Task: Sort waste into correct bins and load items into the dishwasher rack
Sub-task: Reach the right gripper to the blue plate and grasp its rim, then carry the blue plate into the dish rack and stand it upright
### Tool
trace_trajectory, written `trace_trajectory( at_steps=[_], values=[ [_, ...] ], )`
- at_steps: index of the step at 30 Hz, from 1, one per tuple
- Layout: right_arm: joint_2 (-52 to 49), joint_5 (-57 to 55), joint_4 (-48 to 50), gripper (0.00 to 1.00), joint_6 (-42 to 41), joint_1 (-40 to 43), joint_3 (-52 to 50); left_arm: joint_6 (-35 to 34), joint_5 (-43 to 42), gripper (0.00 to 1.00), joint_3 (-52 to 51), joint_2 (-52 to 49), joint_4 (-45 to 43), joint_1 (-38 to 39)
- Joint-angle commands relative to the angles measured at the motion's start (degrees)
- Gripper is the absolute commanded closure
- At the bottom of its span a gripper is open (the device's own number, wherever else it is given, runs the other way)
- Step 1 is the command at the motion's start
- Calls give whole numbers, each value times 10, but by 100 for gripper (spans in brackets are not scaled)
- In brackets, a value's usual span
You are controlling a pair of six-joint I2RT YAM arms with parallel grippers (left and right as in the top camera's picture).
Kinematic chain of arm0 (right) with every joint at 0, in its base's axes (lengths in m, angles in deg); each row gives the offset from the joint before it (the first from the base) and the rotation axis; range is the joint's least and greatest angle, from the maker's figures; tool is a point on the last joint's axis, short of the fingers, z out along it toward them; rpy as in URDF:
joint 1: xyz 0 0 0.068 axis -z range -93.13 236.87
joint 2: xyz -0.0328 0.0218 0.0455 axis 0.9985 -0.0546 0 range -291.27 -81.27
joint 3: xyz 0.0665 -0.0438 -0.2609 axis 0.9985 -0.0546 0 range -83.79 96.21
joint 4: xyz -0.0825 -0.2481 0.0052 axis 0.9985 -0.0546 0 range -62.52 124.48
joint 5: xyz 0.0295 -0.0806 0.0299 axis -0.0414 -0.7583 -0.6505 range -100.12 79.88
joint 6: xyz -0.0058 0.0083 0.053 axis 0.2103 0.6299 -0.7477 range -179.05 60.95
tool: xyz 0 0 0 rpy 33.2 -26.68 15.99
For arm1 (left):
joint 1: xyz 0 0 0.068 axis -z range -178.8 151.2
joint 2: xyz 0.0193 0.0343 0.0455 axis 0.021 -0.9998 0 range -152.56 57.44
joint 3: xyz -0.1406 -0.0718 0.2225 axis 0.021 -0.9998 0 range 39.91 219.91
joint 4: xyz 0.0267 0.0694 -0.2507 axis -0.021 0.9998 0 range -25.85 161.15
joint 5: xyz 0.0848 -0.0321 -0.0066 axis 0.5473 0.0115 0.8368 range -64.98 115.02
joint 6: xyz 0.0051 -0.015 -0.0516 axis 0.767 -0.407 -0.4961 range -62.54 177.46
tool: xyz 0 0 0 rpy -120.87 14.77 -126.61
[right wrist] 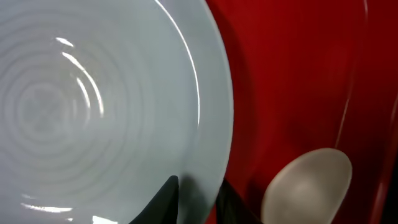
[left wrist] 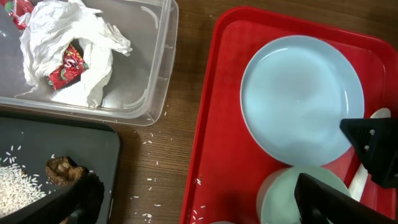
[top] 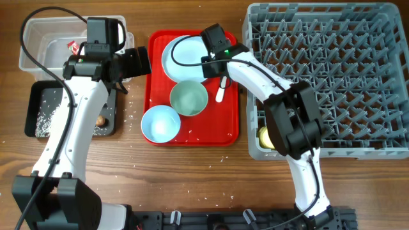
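Observation:
The pale blue plate (top: 181, 57) lies at the back of the flat red tray (top: 227, 131). My right gripper (top: 207, 59) is closing on the plate's right rim (right wrist: 93, 106), with one finger on top and one under the edge (right wrist: 205, 199). The white spoon (top: 220, 93) (right wrist: 308, 183) lies just right of it. Two bowls (top: 189, 98) (top: 160, 122) sit in front of the plate. My left gripper (top: 135, 62) (left wrist: 199, 211) is open and empty above the wood between the bins and the red tray. The yellow cup (top: 265, 137) sits in the rack (top: 332, 76).
The clear tub (top: 38, 57) holds crumpled wrappers (left wrist: 68, 50). The black tray (top: 35, 105) holds rice (left wrist: 18, 190) and a brown lump (left wrist: 62, 171). Loose rice grains lie on the wood (left wrist: 152, 180) and on the red tray (left wrist: 214, 124).

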Motion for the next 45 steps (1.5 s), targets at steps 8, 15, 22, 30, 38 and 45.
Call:
trace_trajectory(
  at_steps=[8,15,22,30,38,45],
  values=[
    [-24,-10,58,96,37,5,-4,3,7,0,5,-5,1,0],
    [2,2,47,96,40,24,16,3,7,0,5,-5,0,0],
    [113,40,17,96,47,47,67,3,7,0,5,-5,0,0],
    [270,-159,-33,96,85,93,76,3,7,0,5,-5,0,0],
    [314,-312,-63,96,201,140,76,3,7,0,5,-5,0,0],
    [314,-331,-107,96,350,202,75,3,7,0,5,-5,0,0]
  ],
)
